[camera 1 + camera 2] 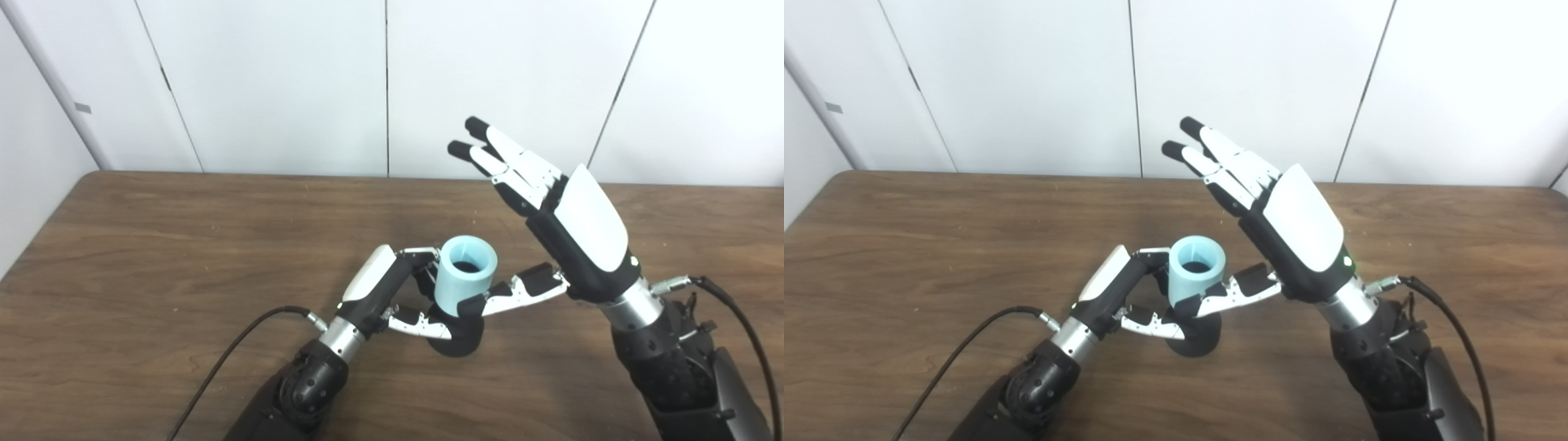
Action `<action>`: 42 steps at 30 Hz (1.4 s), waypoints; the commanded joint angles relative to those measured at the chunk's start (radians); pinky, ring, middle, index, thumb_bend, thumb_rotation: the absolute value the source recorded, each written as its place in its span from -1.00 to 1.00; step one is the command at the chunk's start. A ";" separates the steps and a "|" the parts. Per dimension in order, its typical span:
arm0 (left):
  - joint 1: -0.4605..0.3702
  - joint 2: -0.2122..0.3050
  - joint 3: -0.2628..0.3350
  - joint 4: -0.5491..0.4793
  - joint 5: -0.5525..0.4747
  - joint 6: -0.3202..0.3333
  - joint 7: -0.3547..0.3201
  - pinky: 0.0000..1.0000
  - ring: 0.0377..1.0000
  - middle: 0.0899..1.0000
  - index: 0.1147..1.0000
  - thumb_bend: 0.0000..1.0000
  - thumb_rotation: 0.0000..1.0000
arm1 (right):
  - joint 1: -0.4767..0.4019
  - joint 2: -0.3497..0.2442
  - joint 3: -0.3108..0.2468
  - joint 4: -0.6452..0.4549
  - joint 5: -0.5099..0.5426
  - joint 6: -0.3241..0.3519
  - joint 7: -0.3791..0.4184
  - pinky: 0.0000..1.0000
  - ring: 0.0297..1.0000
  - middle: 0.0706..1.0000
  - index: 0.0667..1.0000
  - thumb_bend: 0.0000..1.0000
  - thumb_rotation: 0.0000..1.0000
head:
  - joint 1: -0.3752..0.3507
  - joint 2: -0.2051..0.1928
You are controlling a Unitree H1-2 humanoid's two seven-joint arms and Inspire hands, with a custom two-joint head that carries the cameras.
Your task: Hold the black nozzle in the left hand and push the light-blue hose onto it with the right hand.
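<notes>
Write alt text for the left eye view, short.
A light-blue hose stands upright on a black nozzle on a brown wooden table, open end up. The left hand grips the assembly from the left; the right hand is open, fingers raised, its thumb reaching to the joint.

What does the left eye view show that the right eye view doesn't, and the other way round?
Only the left eye view: a wider strip of the white side wall at the picture's left edge.

Only the right eye view: the brown wooden table's far right corner.

Both: the left hand closed around the black nozzle with the light-blue hose standing on it, and the right hand with fingers spread above and thumb touching the hose's lower part.
</notes>
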 commanded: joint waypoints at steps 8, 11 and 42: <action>0.051 0.033 -0.004 0.015 0.024 0.038 -0.057 -0.12 -0.23 -0.40 -0.19 0.03 -0.83 | 0.202 0.090 -0.100 0.020 0.322 0.093 -0.006 0.77 0.90 0.98 0.91 0.48 0.07 | -0.001 -0.003; 0.030 0.074 -0.036 0.019 0.011 -0.045 -0.110 0.03 -0.07 -0.14 -0.18 0.03 -0.82 | 0.273 0.107 -0.127 0.022 0.369 0.111 0.003 0.73 0.88 0.96 0.93 0.43 0.09 | -0.002 -0.004; 0.279 -0.021 0.239 -0.396 -0.175 0.007 -0.052 1.00 0.93 1.00 1.00 1.00 0.50 | 0.415 0.213 -0.155 0.098 0.651 0.255 0.115 0.87 0.97 1.00 1.00 0.32 1.00 | -0.019 -0.017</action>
